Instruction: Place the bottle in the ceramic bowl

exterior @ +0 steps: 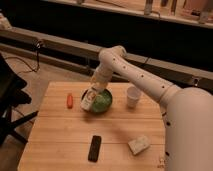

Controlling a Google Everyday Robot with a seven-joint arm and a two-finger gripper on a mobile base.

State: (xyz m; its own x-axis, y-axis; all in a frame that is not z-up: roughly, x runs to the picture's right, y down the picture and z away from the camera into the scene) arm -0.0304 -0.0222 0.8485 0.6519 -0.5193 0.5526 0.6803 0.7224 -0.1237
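Observation:
The ceramic bowl is light green inside with a darker rim and sits on the wooden table toward its back middle. The bottle, clear with a white label, hangs tilted at the bowl's left rim, its lower end just over the rim's edge. My gripper reaches down from the white arm and is right on the bottle's upper end, above the bowl's left side.
A small white cup stands right of the bowl. A small orange-red object lies left of it. A flat black bar and a pale block lie near the front. A dark chair stands at the left.

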